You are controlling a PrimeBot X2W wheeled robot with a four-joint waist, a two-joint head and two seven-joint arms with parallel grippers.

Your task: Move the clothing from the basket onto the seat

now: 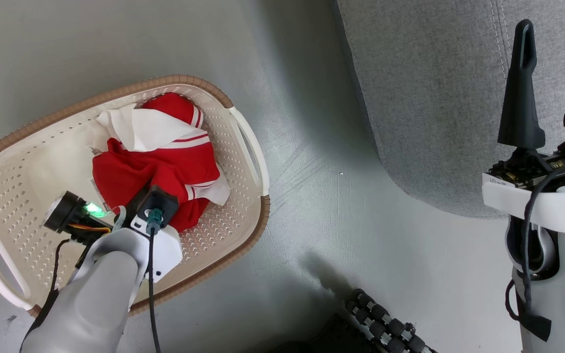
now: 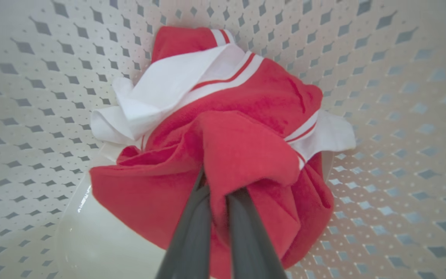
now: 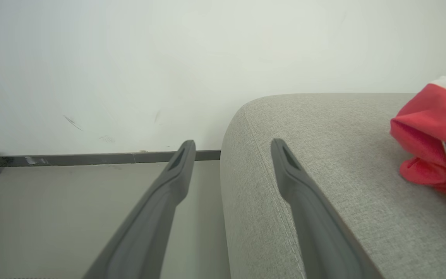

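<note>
Clothing (image 2: 246, 100) in tight left claw (image 2: 216, 186); right wrist view: jersey (image 3: 430, 124) on seat (image 3: 323, 162).

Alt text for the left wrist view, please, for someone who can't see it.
The left gripper is shut on a fold of a red garment with white striped trim, which lies bunched up inside a cream perforated basket.

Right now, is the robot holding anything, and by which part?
Its left gripper pinches a raised fold of the red garment in the basket; the right gripper holds nothing.
</note>
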